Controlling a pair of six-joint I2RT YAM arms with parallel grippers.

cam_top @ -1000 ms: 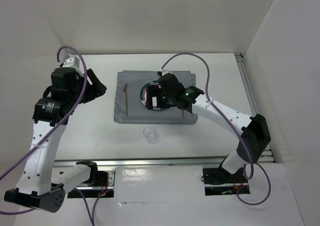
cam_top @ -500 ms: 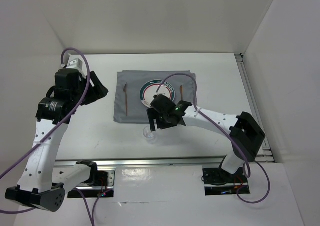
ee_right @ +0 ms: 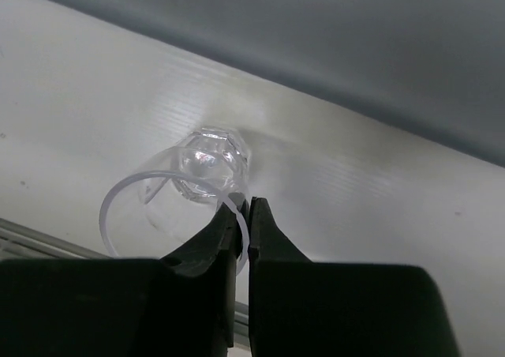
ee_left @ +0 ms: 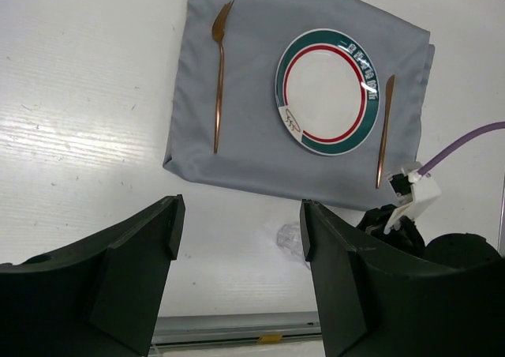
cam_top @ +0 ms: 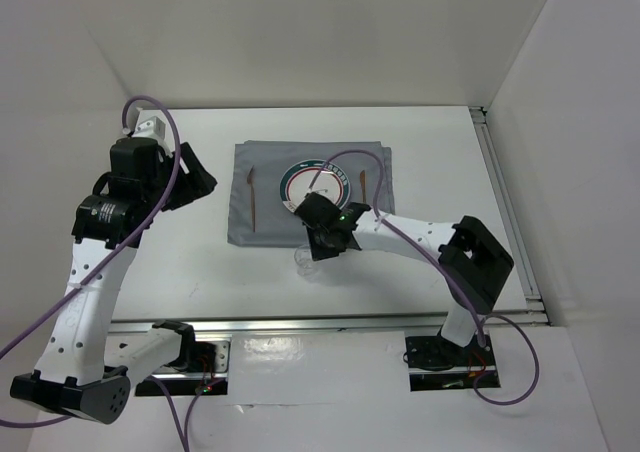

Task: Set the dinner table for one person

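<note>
While the clear faceted drinking glass (ee_right: 211, 161) stands on the large matte-white dinner table (cam_top: 430, 142), just off the near edge of the grey rectangular cloth mat (cam_top: 270, 167), its thin rim is pinched at one spot between the black fingertips of the right gripper (ee_right: 245, 207), whose jaws are clenched on that rim with no gap left between them. The glass is found between the mat and the silver metal rail (cam_top: 300, 322) that runs along the table's near side. On the mat a round white plate with a green and red band (ee_left: 327, 92) is laid near the middle, a slim copper-coloured fork (ee_left: 218, 80) is placed to one side of it and a slim copper-coloured knife (ee_left: 385, 132) to the other, neither touching the plate. The left gripper (ee_left: 241, 215) is held above the bare table to the left of the mat, well apart from the glass, its two black fingers spread wide and nothing gripped between them. A purple cable (cam_top: 345, 157) is looped over the plate from the right arm
</note>
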